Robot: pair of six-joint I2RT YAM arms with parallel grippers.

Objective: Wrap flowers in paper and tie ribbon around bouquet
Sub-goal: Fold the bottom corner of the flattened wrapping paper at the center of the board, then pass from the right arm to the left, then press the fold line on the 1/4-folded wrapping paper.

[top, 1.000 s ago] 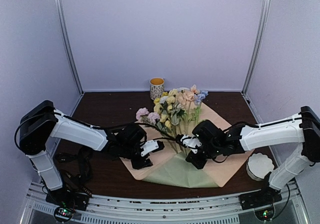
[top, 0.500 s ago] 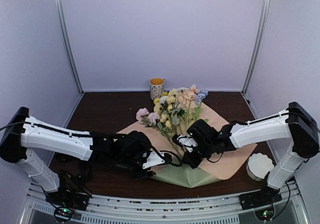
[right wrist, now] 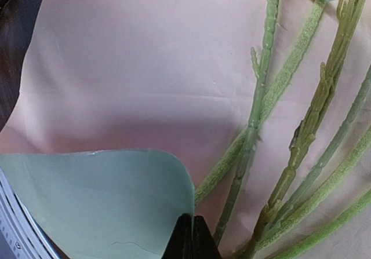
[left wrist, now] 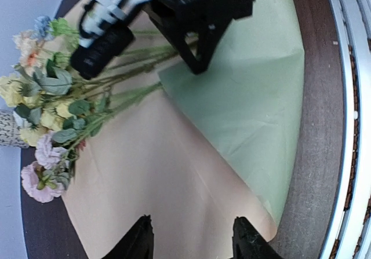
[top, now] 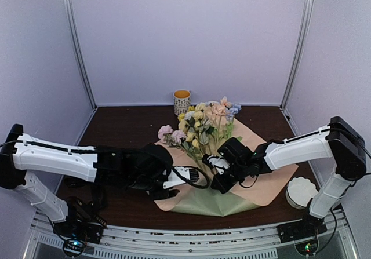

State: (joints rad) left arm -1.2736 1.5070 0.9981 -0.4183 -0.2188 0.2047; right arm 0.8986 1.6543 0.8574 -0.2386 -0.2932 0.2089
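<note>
The flowers (top: pixel 200 126) lie on the paper (top: pixel 264 183), peach face up, blooms toward the back. Their green stems (right wrist: pixel 290 131) run down to the paper's near part. A sage-green flap (top: pixel 203 201) is folded up over the near edge. My right gripper (right wrist: pixel 190 231) is shut on the edge of that green flap (right wrist: pixel 98 195), just beside the stems. My left gripper (left wrist: pixel 194 239) hovers open over the peach face (left wrist: pixel 162 172) near the paper's left corner, nothing between its fingers. The right gripper (left wrist: pixel 197 33) shows across from it. I cannot make out the ribbon.
A patterned cup (top: pixel 182 102) stands at the back behind the blooms. A white scalloped round stack (top: pixel 301 192) sits at the right front. Black cables (top: pixel 87 198) lie at the left front. A metal rail (top: pixel 191 239) borders the near table edge.
My left arm has risen, keeping its gripper over the paper's left part. My right gripper has shifted slightly left, still pinching the green flap.
</note>
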